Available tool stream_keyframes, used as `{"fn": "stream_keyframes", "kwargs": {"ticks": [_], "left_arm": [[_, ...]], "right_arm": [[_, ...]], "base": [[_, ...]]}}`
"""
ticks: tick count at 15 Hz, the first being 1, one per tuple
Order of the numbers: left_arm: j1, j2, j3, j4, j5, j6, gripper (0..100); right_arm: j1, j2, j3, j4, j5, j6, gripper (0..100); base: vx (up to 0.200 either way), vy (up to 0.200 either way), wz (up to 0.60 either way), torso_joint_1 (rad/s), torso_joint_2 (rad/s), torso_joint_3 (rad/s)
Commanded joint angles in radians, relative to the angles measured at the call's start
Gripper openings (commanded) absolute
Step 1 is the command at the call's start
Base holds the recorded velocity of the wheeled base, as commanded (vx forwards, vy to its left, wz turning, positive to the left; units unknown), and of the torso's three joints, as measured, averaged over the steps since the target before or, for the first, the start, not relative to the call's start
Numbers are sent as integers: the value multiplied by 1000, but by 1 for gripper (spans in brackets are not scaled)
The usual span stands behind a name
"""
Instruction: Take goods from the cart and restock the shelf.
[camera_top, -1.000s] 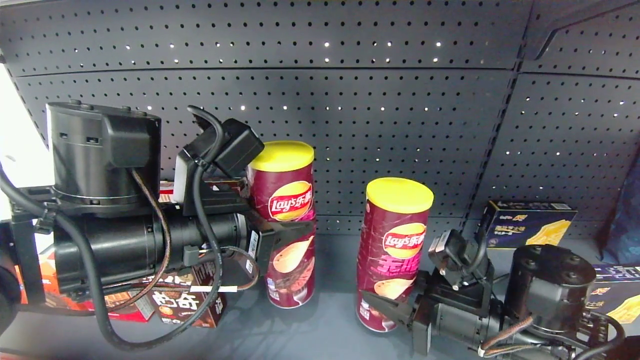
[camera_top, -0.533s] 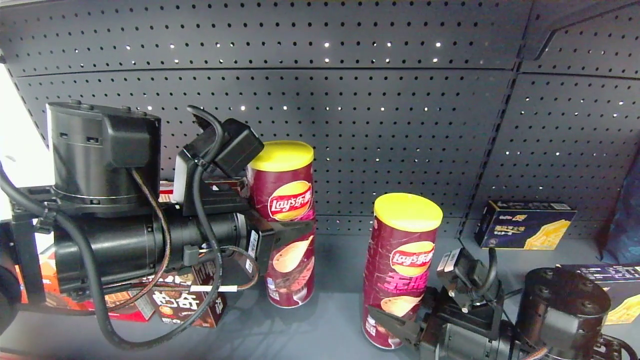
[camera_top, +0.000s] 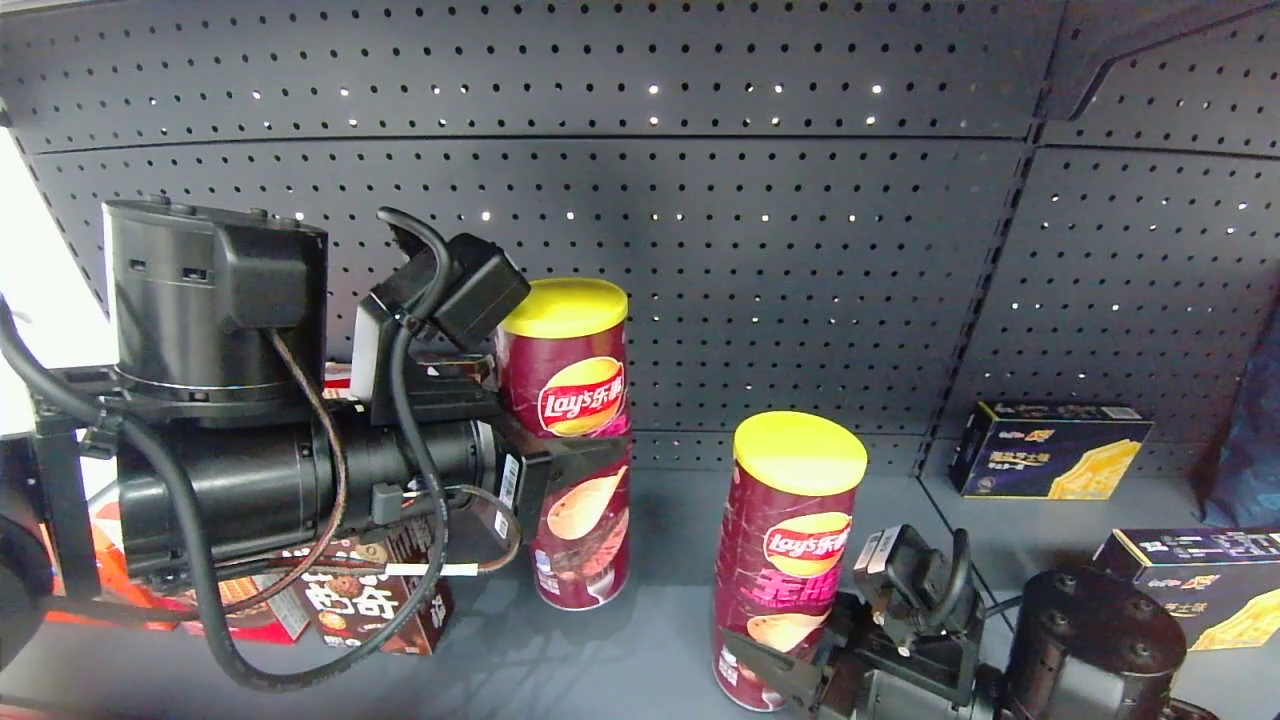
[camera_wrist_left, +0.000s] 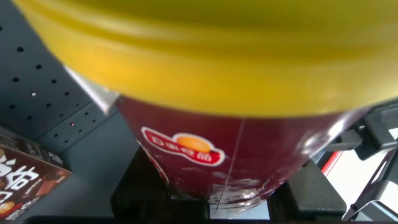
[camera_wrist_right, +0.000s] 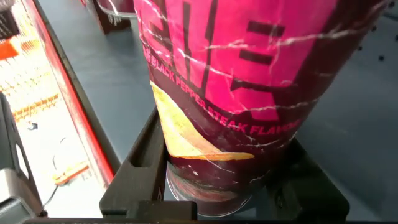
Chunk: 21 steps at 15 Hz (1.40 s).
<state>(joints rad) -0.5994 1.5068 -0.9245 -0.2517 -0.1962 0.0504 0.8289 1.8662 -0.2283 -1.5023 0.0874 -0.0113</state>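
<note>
Separating left can (camera_top: 572, 385) from right can (camera_top: 795, 530): bare shelf (camera_top: 668, 545).

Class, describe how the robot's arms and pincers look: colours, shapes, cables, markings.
Both arms are black with cylindrical joints. The left arm carries looping black and brown cables, a white label and a boxy black wrist camera; the right arm has a similar camera. The left pincer and right pincer have flat black fingers.

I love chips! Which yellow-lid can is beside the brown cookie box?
The left-hand can, held by the left gripper; the brown box lies just beside it. The right-hand can, in the right gripper, is nearer the dark blue box.
</note>
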Motion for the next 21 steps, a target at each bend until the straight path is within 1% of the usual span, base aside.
{"fn": "stream_keyframes", "kwargs": {"ticks": [1, 6, 7, 8, 12, 14, 17, 18, 19, 21], "left_arm": [[0, 7, -5, 0, 0, 0, 0], [0, 7, -5, 0, 0, 0, 0], [0, 7, -5, -1, 0, 0, 0], [0, 7, -4, 0, 0, 0, 0], [0, 7, -4, -1, 0, 0, 0], [-2, 6, -4, -1, 0, 0, 0], [-2, 7, -4, -1, 0, 0, 0], [-2, 7, -5, -3, 0, 0, 0], [-2, 7, -5, -3, 0, 0, 0], [-2, 6, -5, -3, 0, 0, 0]], "right_arm": [[4, 56, 1, -29, 0, -3, 0], [12, 57, 7, -33, -2, -3, 0], [27, 59, 7, -33, -17, -4, 0], [32, 59, 7, -33, -32, -4, 100], [36, 44, 33, -41, -40, -6, 100], [38, 8, 109, -68, -41, -7, 100], [35, -101, 190, -68, -58, -9, 100], [24, -168, 222, -68, -58, -7, 100], [16, -199, 224, -68, -58, -7, 100], [-90, -366, 225, -68, -55, -53, 100]], "base": [[0, 0, 0, 0, 0, 0], [0, 0, 0, 0, 0, 0], [0, 0, 0, 0, 0, 0], [0, 0, 0, 0, 0, 0], [0, 0, 0, 0, 0, 0], [0, 0, 0, 0, 0, 0], [0, 0, 0, 0, 0, 0], [0, 0, 0, 0, 0, 0], [0, 0, 0, 0, 0, 0], [0, 0, 0, 0, 0, 0]]}}
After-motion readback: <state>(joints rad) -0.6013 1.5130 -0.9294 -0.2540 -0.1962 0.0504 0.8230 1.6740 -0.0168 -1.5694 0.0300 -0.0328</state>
